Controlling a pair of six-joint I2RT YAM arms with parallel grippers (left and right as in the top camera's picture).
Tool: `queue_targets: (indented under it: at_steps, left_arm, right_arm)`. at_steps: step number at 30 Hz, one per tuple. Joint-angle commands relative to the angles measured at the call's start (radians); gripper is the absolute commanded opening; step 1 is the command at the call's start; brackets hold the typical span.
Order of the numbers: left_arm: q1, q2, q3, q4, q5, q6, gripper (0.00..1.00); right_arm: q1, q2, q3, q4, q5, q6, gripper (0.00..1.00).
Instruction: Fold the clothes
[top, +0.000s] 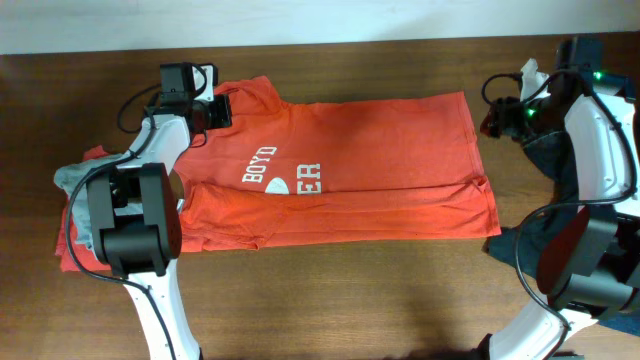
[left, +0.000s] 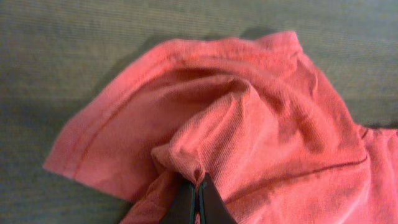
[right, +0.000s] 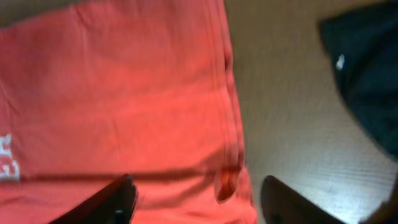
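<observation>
Red-orange T-shirt (top: 380, 160) flat between grey garment (top: 72, 180) and navy garment (right: 367, 81)

1. A fold swallows part of the lettering (top: 285, 175) on the T-shirt (top: 380, 150); I read only "BOYD" and "ER".
2. My left arm (top: 160, 140) covers much of the grey-and-red pile (top: 72, 180) at the worktop's left edge.
3. My right arm (top: 600, 140) hides part of the navy garment (top: 548, 160) by the right edge.
4. The right wrist view is blurred.

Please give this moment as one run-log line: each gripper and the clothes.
left gripper: shut on T-shirt sleeve | right gripper: open above hem, holding nothing | navy garment: on table beyond hem
</observation>
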Motion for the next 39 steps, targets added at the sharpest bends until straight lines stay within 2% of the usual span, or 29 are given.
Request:
queue_targets:
  at_steps: [1, 3, 5, 10, 19, 26, 30, 33, 36, 39]
  left_arm:
    - [-0.001, -0.010, 0.026, -0.053, 0.016, 0.005, 0.01]
    - [-0.001, -0.019, 0.026, -0.095, 0.015, 0.005, 0.01]
    - [-0.001, -0.025, 0.026, -0.121, 0.015, 0.005, 0.01]
    - [-0.002, -0.032, 0.026, -0.158, 0.015, 0.005, 0.01]
    - [-0.002, -0.032, 0.026, -0.161, 0.015, 0.005, 0.01]
    - [-0.002, -0.032, 0.026, -0.161, 0.015, 0.005, 0.01]
    - [-0.002, -0.032, 0.026, -0.161, 0.015, 0.005, 0.01]
    - [-0.002, -0.032, 0.026, -0.161, 0.015, 0.005, 0.01]
    - [-0.002, -0.032, 0.026, -0.161, 0.015, 0.005, 0.01]
    - [-0.002, -0.032, 0.026, -0.161, 0.015, 0.005, 0.01]
  right_arm:
    - [-0.005, 0.008, 0.015, 0.079, -0.006, -0.007, 0.65]
    - [-0.004, 0.018, 0.015, 0.156, -0.009, -0.007, 0.68]
    - [0.000, 0.037, 0.015, 0.212, -0.022, -0.006, 0.75]
    - [0.027, 0.134, 0.015, 0.359, -0.039, -0.007, 0.79]
    - [0.074, 0.363, 0.015, 0.651, -0.039, -0.006, 0.79]
    - [0.108, 0.470, 0.015, 0.809, -0.039, -0.006, 0.79]
    - [0.113, 0.491, 0.015, 0.839, -0.035, -0.003, 0.78]
    - [0.114, 0.496, 0.015, 0.821, -0.027, -0.003, 0.67]
    - [0.114, 0.496, 0.015, 0.817, -0.008, -0.003, 0.36]
    - [0.114, 0.496, 0.015, 0.811, -0.008, -0.003, 0.17]
